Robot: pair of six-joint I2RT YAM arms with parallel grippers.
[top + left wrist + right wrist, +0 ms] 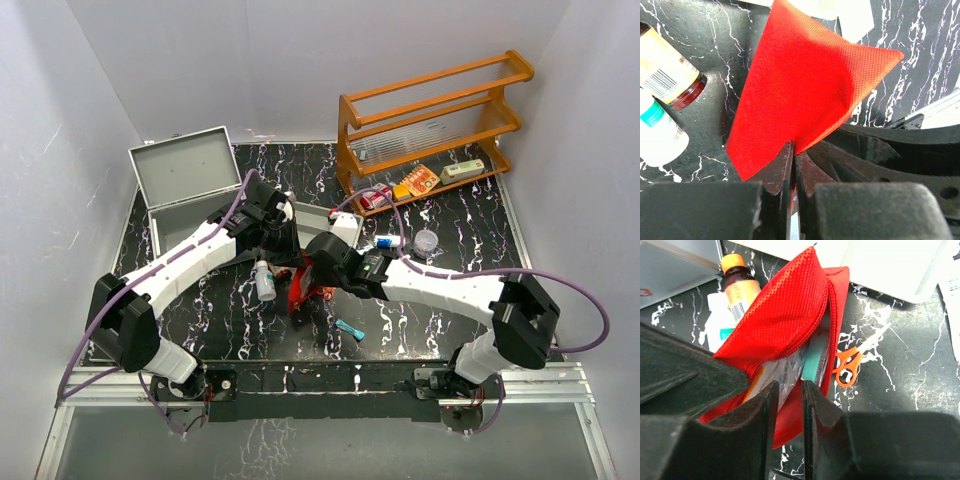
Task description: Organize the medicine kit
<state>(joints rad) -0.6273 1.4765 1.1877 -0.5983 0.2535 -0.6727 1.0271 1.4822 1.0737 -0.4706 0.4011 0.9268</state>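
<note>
Left end effector (794,150) tight on woven red pouch (805,75); right end effector (790,387) narrowly gapped, grip unclear.

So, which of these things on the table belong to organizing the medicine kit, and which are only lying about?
Belong: medicine kit, lid open; red pouch, pinched by the left gripper; white bottle; orange scissors.
Probably only lying about: wooden rack; small blue packet; clear round tub.

Medicine kit (185,170) is matt metal, red pouch (805,85) coarse cloth.
</note>
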